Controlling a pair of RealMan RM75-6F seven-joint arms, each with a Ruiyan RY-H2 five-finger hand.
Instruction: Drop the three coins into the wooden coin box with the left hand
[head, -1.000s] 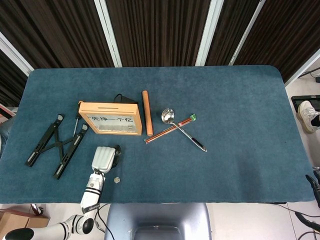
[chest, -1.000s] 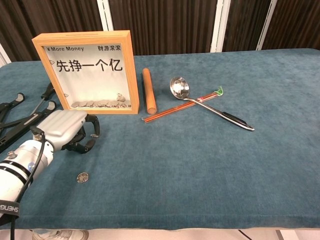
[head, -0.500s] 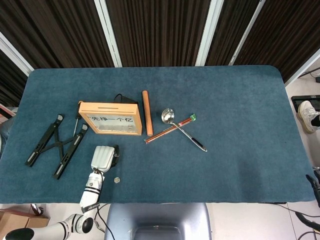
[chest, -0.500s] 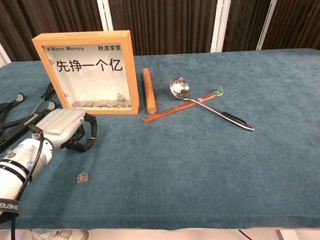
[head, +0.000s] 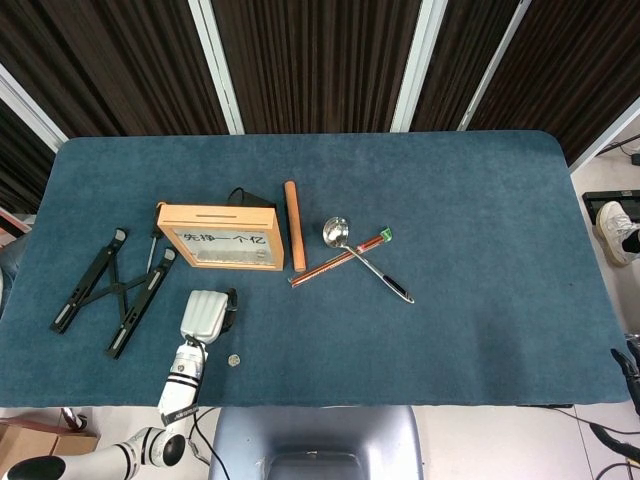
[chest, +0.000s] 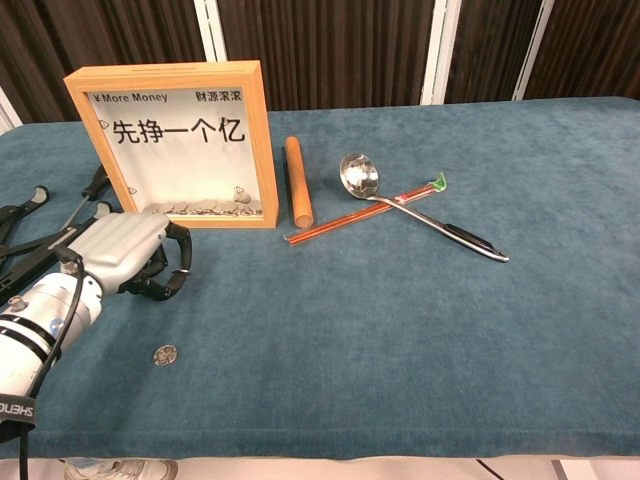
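The left hand is held just in front of the coin box, its fingers curled in; whether a coin is pinched cannot be told. One coin lies on the table near the front edge, apart from the hand. Coins are seen heaped inside the box. The right hand is partly seen at the right edge.
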